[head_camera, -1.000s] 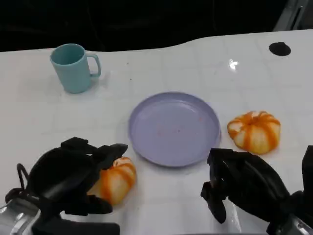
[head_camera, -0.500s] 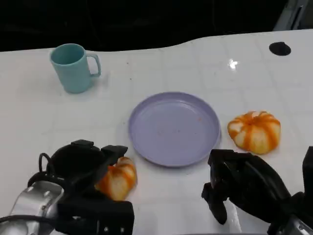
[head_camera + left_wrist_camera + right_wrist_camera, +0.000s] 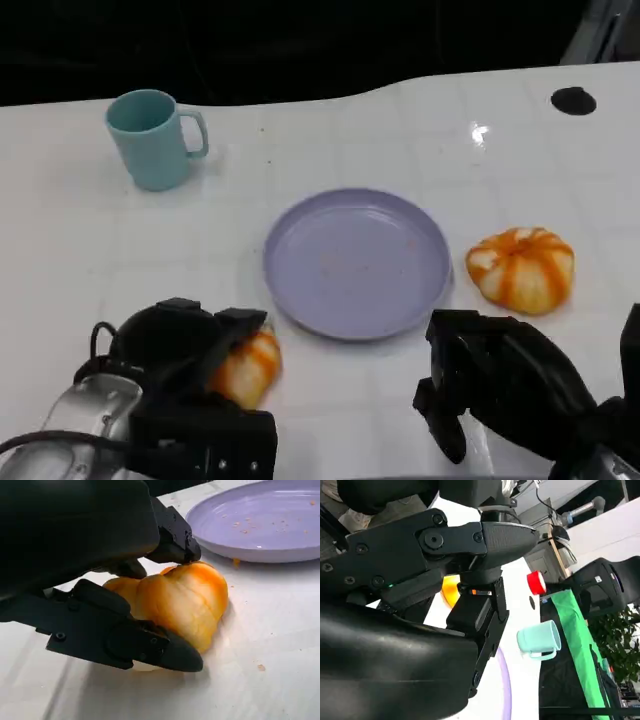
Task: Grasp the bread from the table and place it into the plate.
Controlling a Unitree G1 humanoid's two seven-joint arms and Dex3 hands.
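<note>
Head view: left hand (image 3: 185, 350) at the near left of the white table (image 3: 400, 120), fingers open around the orange bread (image 3: 245, 367), which sits on the table just beside the near-left rim of the purple plate (image 3: 357, 262). A second orange bun (image 3: 520, 267) lies right of the plate; teal mug (image 3: 152, 138) at far left. Right hand (image 3: 500, 385) at near right, fingers curled in, nothing in them.

Left wrist view: open fingers (image 3: 150, 647) on both sides of the bread, not yet clamping it; bread touches the table, plate (image 3: 260, 525) close beyond.

Right wrist view: right hand (image 3: 445, 545) curled in, holding nothing; mug (image 3: 540, 639) visible past it.
</note>
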